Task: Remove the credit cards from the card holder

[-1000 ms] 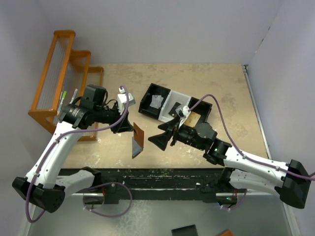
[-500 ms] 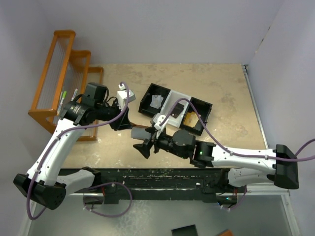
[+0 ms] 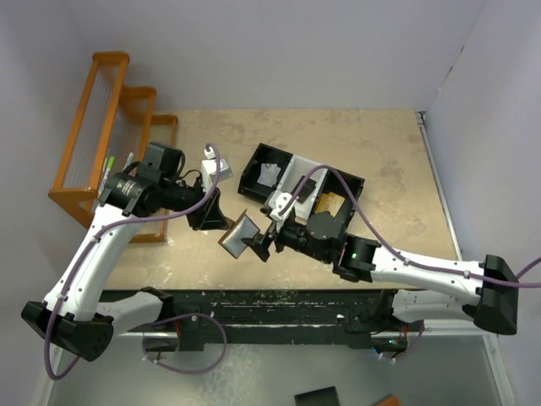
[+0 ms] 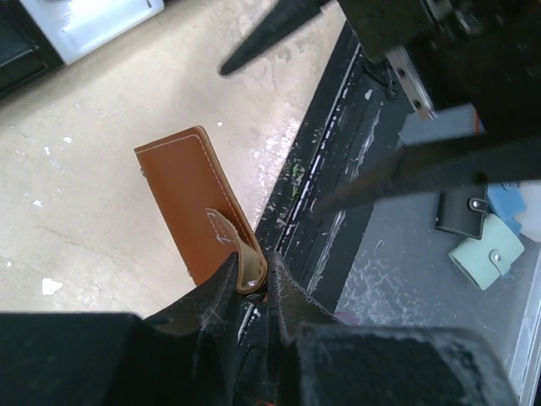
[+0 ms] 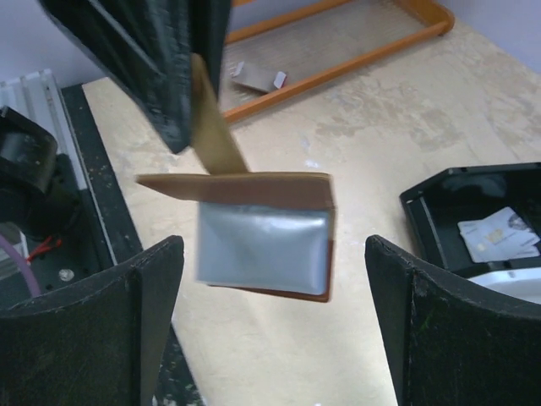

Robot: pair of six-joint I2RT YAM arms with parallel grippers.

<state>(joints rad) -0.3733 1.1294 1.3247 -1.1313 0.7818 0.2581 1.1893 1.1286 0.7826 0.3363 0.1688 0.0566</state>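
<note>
A small brown leather folding card holder (image 4: 186, 199) is held off the beige stone-patterned surface (image 3: 380, 152), near its front edge and between the two arms. It is gripped by its snap tab (image 4: 241, 254), which is pinched between the nearly closed black fingers of the left end effector (image 4: 251, 275). From that tab the card holder is seen to hang open, one brown flap standing out level and the other dropping below it.

In the right wrist view the pale blue-grey inner lining (image 5: 258, 249) is turned toward the camera. Whether a card sits inside cannot be told from the blurred lining.

The right end effector (image 5: 272, 254) is spread wide. Its two black fingers (image 5: 152, 321) are placed one on each side of the hanging flap, with a gap left on both sides, so nothing is gripped or touched by it. In the top view it is seen just beside the card holder, on the side away from the left arm.

A black-and-white three-compartment tray (image 3: 254, 169) is set on the surface behind the right arm, well apart from the card holder. A white paper scrap (image 3: 269, 175) is seen in its left compartment, and a gold-orange credit card (image 3: 331, 205) in its right one. The middle compartment is partly hidden by the arm and its purple cable (image 3: 372, 216).

An orange wooden rack (image 3: 110, 127) is stood at the far left of the surface.
</note>
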